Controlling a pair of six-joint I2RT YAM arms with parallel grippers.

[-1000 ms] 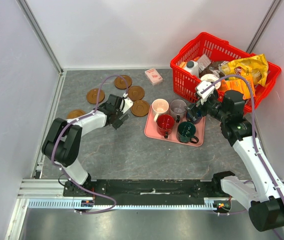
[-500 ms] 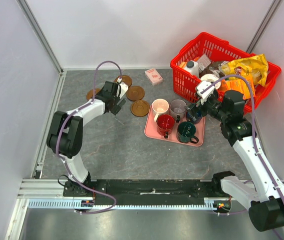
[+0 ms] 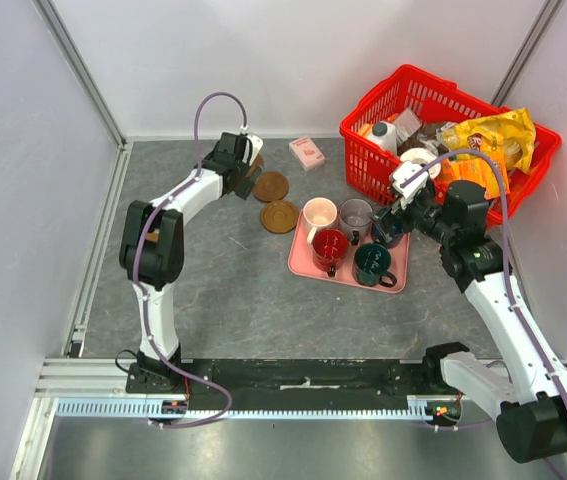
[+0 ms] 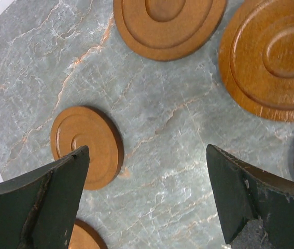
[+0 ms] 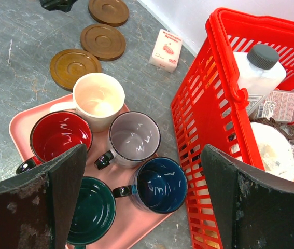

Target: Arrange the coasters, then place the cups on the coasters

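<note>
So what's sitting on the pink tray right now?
Five upright mugs stand on the pink tray: a cream mug, grey mug, red mug, dark green mug and navy mug. The tray surface beneath each mug is covered.

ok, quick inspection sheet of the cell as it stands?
Surface: grey marbled table, no spills seen.
Coasters: parts of five coasters show in the left wrist view, lying loose left of the tray, none bearing a cup.
Cups: red cup, green cup, navy cup, grey cup and cream cup, all upright on the pink tray.
Clutter: red basket of goods at far right; small box beside it.
Grippers: left gripper open above the coasters, empty; right gripper open above the cups, empty.
Cables: left cable and right cable loop off the arms; no snag seen.
Surroundings: pale walls, frame post; nothing else seen.
</note>
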